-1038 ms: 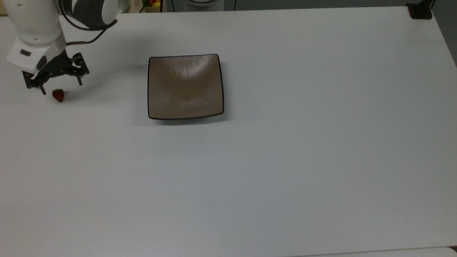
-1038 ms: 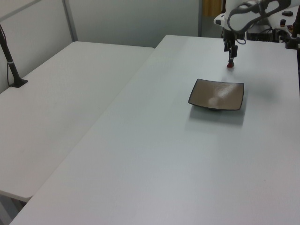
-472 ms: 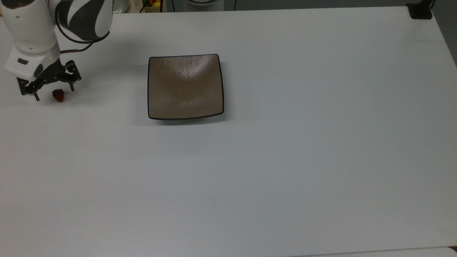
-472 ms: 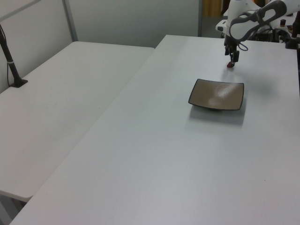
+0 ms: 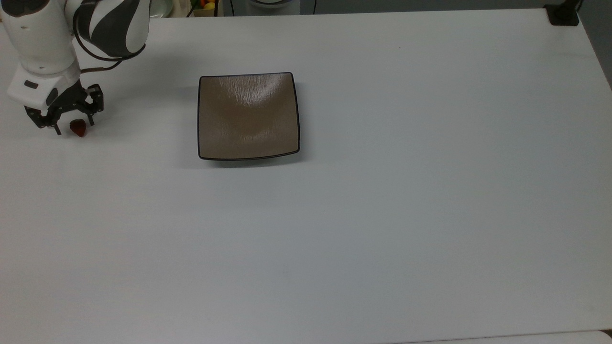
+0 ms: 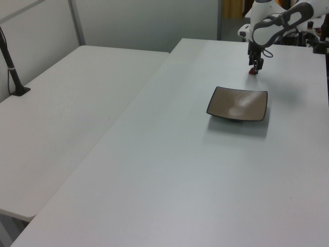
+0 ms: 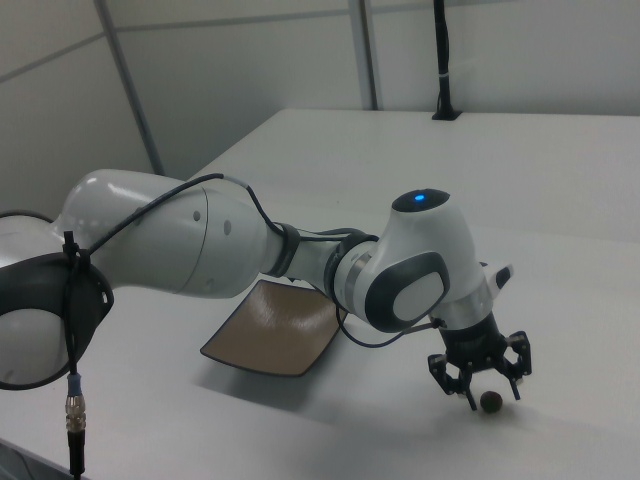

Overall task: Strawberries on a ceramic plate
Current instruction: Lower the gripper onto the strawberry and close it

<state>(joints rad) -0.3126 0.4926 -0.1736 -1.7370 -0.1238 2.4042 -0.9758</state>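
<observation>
One tiny dark-red strawberry (image 5: 78, 128) lies on the white table at the top view's far left, well apart from the square taupe-brown ceramic plate (image 5: 248, 116) with its thin black rim. My gripper (image 5: 74, 126) is down at the table, open, with one finger on each side of the strawberry and small gaps still showing. In the right view the strawberry (image 7: 490, 402) sits between the black fingers of the gripper (image 7: 492, 396), to the right of the plate (image 7: 275, 340). From the left view, the gripper (image 6: 254, 67) is beyond the plate (image 6: 237, 103), over the strawberry (image 6: 252, 71).
The white table (image 5: 382, 215) stretches wide to the top view's right and bottom. A black camera post base (image 5: 563, 14) stands at the top view's upper right corner. A second white table (image 6: 61, 118) adjoins on the left view's left.
The gripper came down lower over the strawberry and its fingers drew closer together around it. The strawberry and the plate stayed put.
</observation>
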